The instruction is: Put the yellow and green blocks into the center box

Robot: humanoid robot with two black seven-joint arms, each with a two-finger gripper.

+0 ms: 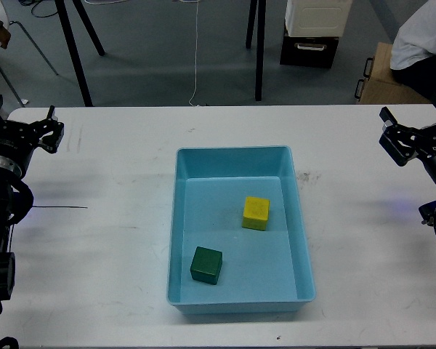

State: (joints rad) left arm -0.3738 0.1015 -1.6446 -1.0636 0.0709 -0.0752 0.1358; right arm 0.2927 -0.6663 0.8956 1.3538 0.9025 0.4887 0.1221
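Nearest to us, the green block (206,265) lies inside the center box (235,155), toward its near left corner; the yellow block (256,213) sits farther in. Both are placed, so nothing seems left. Our left fingers (51,129) and right fingers (392,134) stand apart, empty, at the surface (102,240) edges.

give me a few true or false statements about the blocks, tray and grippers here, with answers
1. The yellow block lies inside the blue tray. True.
2. The green block sits on the table outside the tray. False: it is in the tray, near its front left corner.
3. The two blocks touch. False: bare tray floor shows between them.
4. The left gripper holds a block. False: it holds nothing and is off to the tray's left.
5. The right gripper is off to the tray's right, over the table. True.
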